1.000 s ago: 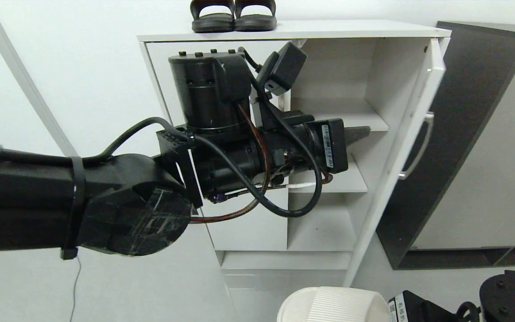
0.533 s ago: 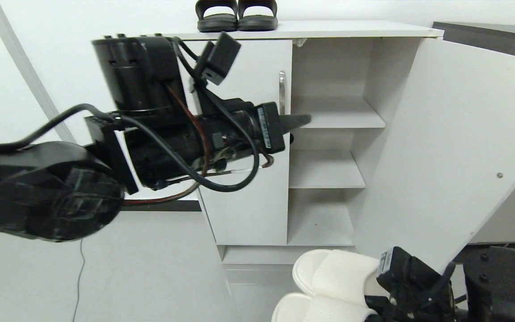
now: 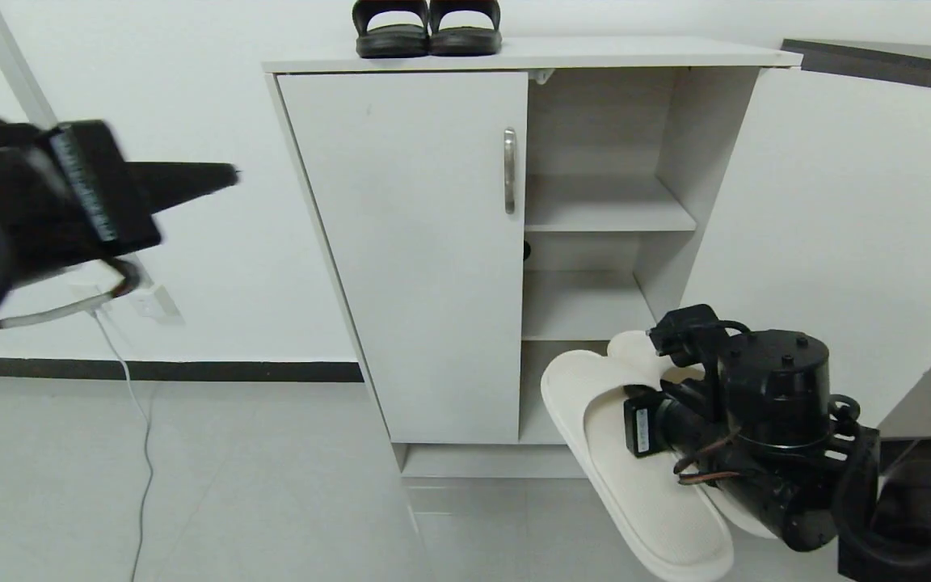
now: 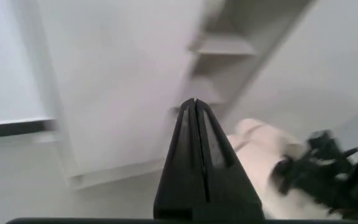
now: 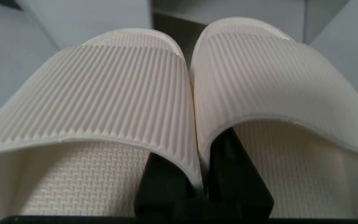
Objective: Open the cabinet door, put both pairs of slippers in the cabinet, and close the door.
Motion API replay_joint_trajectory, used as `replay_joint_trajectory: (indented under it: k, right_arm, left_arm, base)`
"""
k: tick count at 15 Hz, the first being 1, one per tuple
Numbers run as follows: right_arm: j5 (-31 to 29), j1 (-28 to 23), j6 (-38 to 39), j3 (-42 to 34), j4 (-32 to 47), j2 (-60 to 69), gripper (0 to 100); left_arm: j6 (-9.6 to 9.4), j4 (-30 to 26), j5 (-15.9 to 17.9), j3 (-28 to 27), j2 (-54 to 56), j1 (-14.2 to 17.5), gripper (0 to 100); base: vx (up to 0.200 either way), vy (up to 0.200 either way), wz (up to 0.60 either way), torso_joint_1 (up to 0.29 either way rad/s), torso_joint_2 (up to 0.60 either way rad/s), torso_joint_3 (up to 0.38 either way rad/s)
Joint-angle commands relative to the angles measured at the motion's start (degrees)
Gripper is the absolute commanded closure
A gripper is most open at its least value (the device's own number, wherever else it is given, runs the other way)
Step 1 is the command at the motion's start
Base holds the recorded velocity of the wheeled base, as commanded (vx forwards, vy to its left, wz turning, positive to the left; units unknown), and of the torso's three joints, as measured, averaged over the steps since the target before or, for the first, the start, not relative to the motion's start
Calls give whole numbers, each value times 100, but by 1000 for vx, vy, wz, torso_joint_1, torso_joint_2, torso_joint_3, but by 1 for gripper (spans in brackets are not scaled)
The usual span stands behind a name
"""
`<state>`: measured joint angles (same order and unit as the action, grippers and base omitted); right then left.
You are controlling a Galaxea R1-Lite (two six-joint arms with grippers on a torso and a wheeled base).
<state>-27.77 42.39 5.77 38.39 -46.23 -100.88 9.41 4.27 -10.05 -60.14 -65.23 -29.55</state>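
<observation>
With the door [image 3: 829, 226] open, my right gripper [image 5: 204, 177] is pinched on the white slippers [image 3: 635, 461] just before the lower shelves of the cabinet [image 3: 401, 242], my left gripper [image 4: 196, 121] hangs closed and empty, and the black slippers [image 3: 427, 28] on top, plus closing up, are left to do.
</observation>
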Motion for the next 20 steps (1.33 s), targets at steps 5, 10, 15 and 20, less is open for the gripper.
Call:
replay_joint_trajectory:
  k: [5, 10, 15, 20]
  right_arm:
    - [-475, -284, 21, 406, -18, -503, 100]
    - [-493, -152, 21, 283, -27, -494, 100]
    - [-484, -29, 56, 222, -18, -503, 100]
    - [-466, -11, 39, 213, -9, -512, 100]
  left_arm:
    - [-941, -602, -1571, 3271, 4282, 2937, 100]
    - [-1134, -321, -938, 5381, 6022, 3421, 100]
    - [-247, -216, 1690, 5961, 6013, 3412, 100]
    - [-1583, -225, 2279, 5987, 6013, 3403, 100]
  base:
    - [0, 0, 0, 0, 0, 0]
    - [0, 0, 0, 0, 0, 0]
    - [0, 0, 0, 0, 0, 0]
    - [0, 0, 0, 0, 0, 0]
